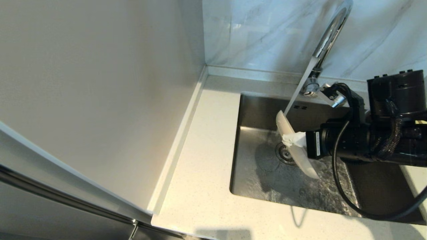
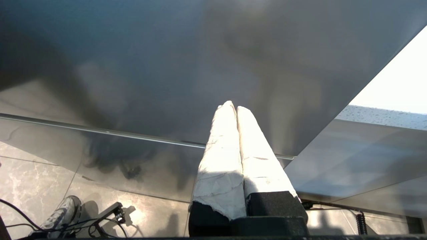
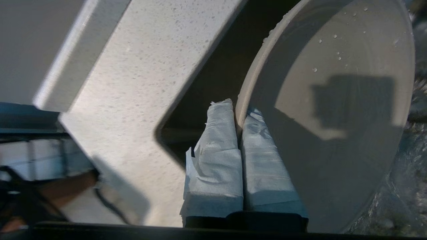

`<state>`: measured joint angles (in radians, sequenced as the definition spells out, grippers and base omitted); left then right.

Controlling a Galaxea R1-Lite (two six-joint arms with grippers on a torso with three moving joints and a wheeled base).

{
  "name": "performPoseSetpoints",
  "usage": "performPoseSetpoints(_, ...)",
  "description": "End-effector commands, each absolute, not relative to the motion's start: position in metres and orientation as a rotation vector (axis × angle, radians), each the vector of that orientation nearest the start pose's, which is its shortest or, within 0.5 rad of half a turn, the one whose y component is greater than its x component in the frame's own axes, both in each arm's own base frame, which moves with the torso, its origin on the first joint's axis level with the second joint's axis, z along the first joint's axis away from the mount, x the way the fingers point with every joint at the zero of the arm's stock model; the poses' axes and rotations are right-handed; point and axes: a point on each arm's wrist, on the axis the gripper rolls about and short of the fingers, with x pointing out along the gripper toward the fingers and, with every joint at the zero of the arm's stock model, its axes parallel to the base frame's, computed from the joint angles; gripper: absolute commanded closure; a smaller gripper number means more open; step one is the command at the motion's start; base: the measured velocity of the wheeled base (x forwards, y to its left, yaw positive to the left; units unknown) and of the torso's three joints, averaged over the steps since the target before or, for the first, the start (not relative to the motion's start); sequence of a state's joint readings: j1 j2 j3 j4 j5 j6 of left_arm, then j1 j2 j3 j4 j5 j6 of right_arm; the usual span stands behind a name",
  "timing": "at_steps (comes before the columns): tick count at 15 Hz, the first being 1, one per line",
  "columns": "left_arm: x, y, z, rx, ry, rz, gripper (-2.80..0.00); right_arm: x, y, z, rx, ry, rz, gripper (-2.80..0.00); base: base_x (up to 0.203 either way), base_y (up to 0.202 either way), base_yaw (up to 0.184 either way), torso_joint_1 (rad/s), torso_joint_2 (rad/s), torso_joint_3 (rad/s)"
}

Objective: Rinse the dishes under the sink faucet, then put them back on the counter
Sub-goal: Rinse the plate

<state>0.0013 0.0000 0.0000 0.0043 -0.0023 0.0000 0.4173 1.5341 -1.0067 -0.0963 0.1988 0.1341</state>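
Note:
My right gripper (image 1: 289, 139) is shut on the rim of the off-white plate (image 1: 300, 156), holding it on edge over the steel basin (image 1: 253, 166). Water falls from the chrome faucet (image 1: 328, 36) onto the plate's upper edge. In the right wrist view the taped fingers (image 3: 217, 143) pinch the plate (image 3: 333, 133), whose face carries water drops. The speckled counter (image 1: 200, 160) lies left of the basin. The bowl and chopsticks are out of view. My left gripper (image 2: 233, 107) is shut on nothing, parked low beside the cabinet, away from the sink.
A drain (image 1: 283, 151) sits under the plate and the basin floor is wet. The faucet lever (image 1: 328, 95) lies just behind my right arm. A tall grey panel stands left of the counter, a marble backsplash (image 1: 267, 33) behind. Floor and cables (image 2: 100, 220) show below the left gripper.

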Motion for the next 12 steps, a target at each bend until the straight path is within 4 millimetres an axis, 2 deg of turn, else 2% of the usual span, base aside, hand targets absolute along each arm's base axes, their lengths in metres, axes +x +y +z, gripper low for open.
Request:
performPoseSetpoints(1,-0.023,0.000,0.075,0.000,0.005,0.000,0.00,0.234,0.098,0.237,0.198,0.489,0.553,0.00,0.000,0.000,0.000,0.000,0.00,0.000)
performPoseSetpoints(3,-0.023,0.000,0.075,0.000,0.005,0.000,0.00,0.240,0.088,0.242,0.365,0.517,0.529,0.00,0.000,0.000,0.000,0.000,0.00,0.000)
performPoseSetpoints(6,-0.023,0.000,0.075,0.000,0.005,-0.001,0.00,0.251,0.088,0.267,0.617,0.522,0.563,0.00,0.000,0.000,0.000,0.000,0.00,0.000)
performPoseSetpoints(10,-0.023,0.000,0.075,0.000,0.005,0.000,0.00,0.276,0.096,0.268,0.627,0.527,0.575,0.00,0.000,0.000,0.000,0.000,0.00,0.000)
performPoseSetpoints(12,-0.023,0.000,0.075,0.000,0.005,-0.002,0.00,0.283,0.094,0.269,0.627,0.515,0.554,0.00,0.000,0.000,0.000,0.000,0.00,0.000)
